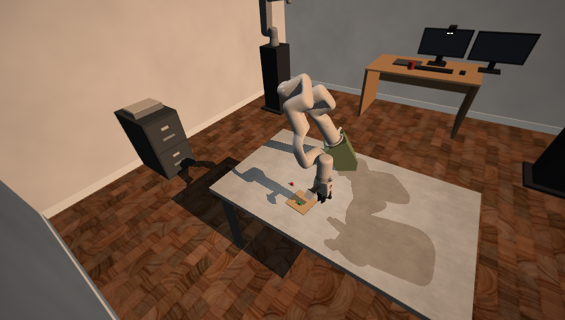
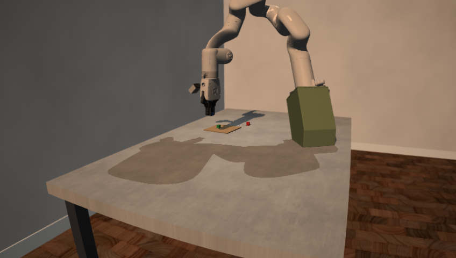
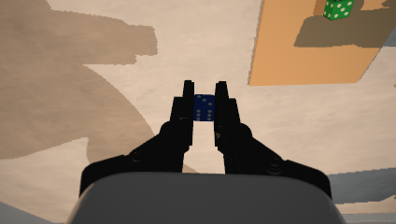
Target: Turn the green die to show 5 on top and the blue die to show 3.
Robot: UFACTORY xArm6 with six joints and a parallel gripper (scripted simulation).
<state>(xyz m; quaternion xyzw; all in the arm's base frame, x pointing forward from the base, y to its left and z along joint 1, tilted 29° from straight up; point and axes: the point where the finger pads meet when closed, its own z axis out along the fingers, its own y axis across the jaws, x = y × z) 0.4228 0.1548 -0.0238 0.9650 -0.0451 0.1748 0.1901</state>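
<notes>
Wrist view | blue die [image 3: 204, 107] [image 2: 212, 113] | clamped between gripper [image 1: 324, 199] [image 2: 209, 114] [image 3: 204, 95] fingertips

From where I stand, the surface [image 1: 396, 190] [image 2: 223, 198] has a matt, faintly mottled top, like smooth stone or concrete, and its edge looks like pale wood. The floor [image 1: 222, 273] [image 2: 399, 198] is wood, laid in small blocks with swirling grain. The mat [image 1: 303, 211] [image 2: 227, 131] [image 3: 299, 67] has a flat, even, matt finish; whether wood or card, I can't tell. The arm [image 1: 298, 115] [image 2: 228, 27] looks smooth and softly glossy. The gripper [image 1: 324, 200] [image 2: 209, 112] [image 3: 204, 95] has dull black fingers. The green die [image 1: 299, 203] [image 2: 218, 126] [image 3: 338, 8] and blue die [image 3: 204, 108] look like smooth plastic.
</notes>
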